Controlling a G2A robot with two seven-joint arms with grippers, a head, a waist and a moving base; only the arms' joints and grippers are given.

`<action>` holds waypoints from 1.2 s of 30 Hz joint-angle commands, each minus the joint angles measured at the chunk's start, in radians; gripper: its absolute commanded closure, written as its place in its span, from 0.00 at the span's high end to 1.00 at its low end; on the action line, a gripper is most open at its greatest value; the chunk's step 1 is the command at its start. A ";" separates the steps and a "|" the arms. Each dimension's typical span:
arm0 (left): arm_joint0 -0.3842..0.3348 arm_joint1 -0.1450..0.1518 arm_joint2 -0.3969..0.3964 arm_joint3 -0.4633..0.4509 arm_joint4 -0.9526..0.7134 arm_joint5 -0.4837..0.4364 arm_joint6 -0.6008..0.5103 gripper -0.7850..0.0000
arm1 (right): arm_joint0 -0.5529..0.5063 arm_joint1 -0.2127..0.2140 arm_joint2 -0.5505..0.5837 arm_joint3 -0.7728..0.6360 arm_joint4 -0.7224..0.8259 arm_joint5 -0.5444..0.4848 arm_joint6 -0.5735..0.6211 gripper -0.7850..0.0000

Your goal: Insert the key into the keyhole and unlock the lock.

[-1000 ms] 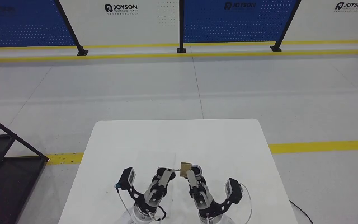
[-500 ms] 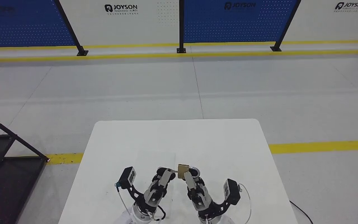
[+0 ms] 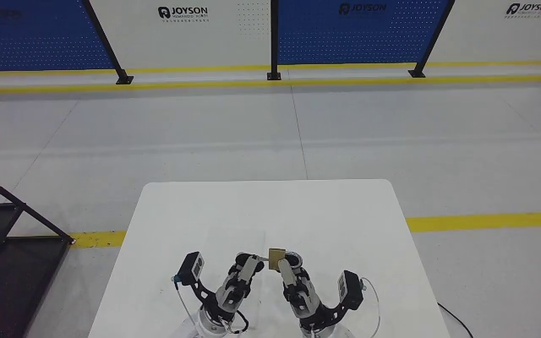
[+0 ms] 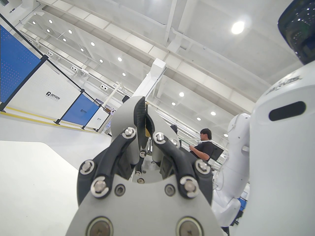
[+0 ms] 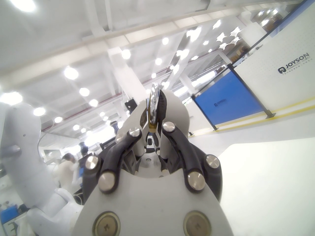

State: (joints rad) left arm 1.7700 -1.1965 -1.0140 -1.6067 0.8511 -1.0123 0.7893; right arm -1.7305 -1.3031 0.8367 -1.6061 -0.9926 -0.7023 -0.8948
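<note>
Closest to the robot, the left hand (image 4: 144, 106) is shut narrow on a thin silver-grey piece. I take this piece to be the key (image 4: 147, 129), but only its edge shows in the grip, so this is not certain. The right hand (image 5: 156, 100) is also closed, and it holds the lock (image 3: 275, 254) by its flat sides. In the right wrist view the brass body sits low and the silver part is above it.

Seen from above, the two hands stand over the near part of the tabletop (image 3: 338, 207), one on each side of the lock. The left hand is just beside the lock's left face, and the right hand is at its right. The silver ring of the shackle (image 3: 293, 257) sticks out on the lock's right side.

In the last second the lock has moved a little to the left, toward the left hand, and the gap between them is now almost closed. In the last half second it hardly moved any more. I judge that the key tip is now at the keyhole or just entering it. So the insertion is the step in hand, and the turn to unlock is not yet done.
</note>
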 commanded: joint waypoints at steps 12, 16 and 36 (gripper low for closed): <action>-0.001 -0.002 0.003 -0.017 -0.034 0.032 -0.047 0.00 | 0.000 0.000 0.000 0.000 0.000 0.000 0.000 0.00; 0.003 -0.003 0.000 -0.026 -0.044 0.039 -0.066 0.00 | 0.000 0.000 0.000 0.000 0.000 0.000 0.000 0.00; 0.010 -0.013 -0.013 -0.028 -0.021 0.061 -0.095 0.82 | 0.000 0.000 0.000 0.000 0.000 0.000 0.000 0.00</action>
State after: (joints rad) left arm 1.7794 -1.2096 -1.0256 -1.6342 0.8312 -0.9508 0.6951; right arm -1.7305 -1.3031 0.8367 -1.6061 -0.9927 -0.7023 -0.8948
